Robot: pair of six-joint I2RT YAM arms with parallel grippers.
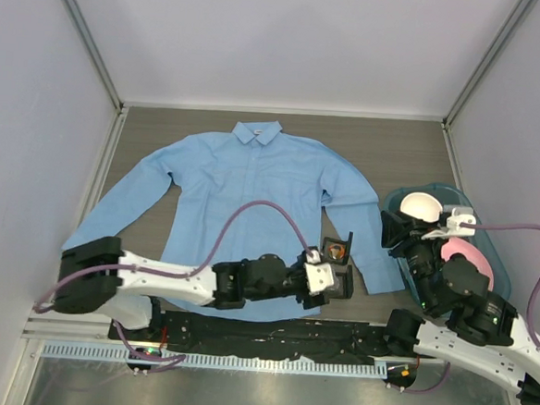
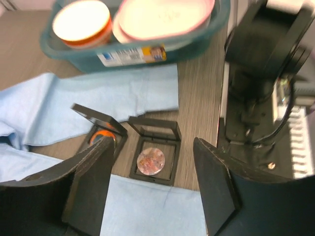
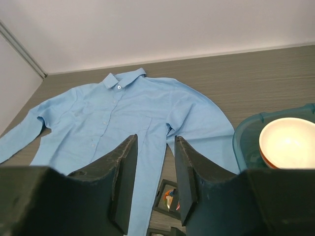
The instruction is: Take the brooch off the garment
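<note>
Blue shirt [image 1: 242, 201] lies flat on tabletop [image 1: 413, 148]. Pinkish round brooch [image 2: 151, 161] sits off it in open black case [image 2: 170, 129] betw sleeve & hem, just ahead of L pincer [image 2: 153, 147], which is spread & empty. R pincer [image 3: 155, 140] is part-open, empty. I judge removal ~done.

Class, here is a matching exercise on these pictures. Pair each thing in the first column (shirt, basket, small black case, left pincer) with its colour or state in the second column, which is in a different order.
Column one:
1. shirt
2. basket
3. black case
4. left pincer

Column two:
A. teal, holding dishes
B. open, gripping nothing
C. light blue, spread flat
D. lid up, a round brooch inside

Pairs: 1-C, 2-A, 3-D, 4-B
</note>
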